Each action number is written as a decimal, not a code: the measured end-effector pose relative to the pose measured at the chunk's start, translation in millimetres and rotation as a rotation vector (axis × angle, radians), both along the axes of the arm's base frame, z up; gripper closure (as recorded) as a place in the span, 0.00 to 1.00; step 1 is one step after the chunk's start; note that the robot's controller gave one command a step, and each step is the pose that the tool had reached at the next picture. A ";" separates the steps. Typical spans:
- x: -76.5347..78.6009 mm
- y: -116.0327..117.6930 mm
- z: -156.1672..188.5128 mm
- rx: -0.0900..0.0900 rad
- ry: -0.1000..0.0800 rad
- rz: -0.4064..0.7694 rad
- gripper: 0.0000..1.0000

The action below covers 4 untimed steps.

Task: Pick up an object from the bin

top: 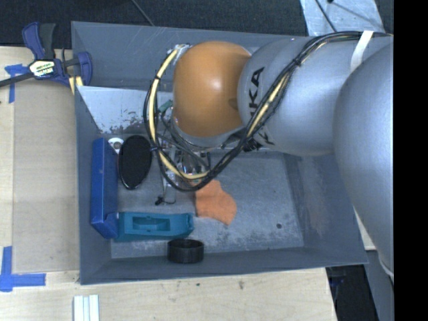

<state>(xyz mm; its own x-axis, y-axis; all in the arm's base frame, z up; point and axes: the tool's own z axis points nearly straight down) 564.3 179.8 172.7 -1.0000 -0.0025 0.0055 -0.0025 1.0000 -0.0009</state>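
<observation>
Nearest, by the front wall of the bin (200,267), lie a black ring (185,251) and a teal block (155,225), while just behind them the orange scrap (216,204), seemingly soft, light and best pinched at an edge, sits just beside the pincer (182,169), whose state, released or clenched, I cannot tell.

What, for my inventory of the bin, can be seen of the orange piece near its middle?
The orange piece is a flat, irregular lump with uneven edges, matte, like foam. It lies on the bin floor near the middle. The arm's cables cover its upper left edge. A teal block lies close at its lower left; whether they touch I cannot tell. A black ring sits apart below it.
</observation>
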 end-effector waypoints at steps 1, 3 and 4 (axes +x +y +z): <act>1.7 -0.7 5.0 0.002 -0.008 -0.003 0.00; -37.6 -57.6 -32.4 0.001 -0.008 -0.126 0.00; -37.7 -73.6 -53.6 0.006 -0.002 -0.084 0.00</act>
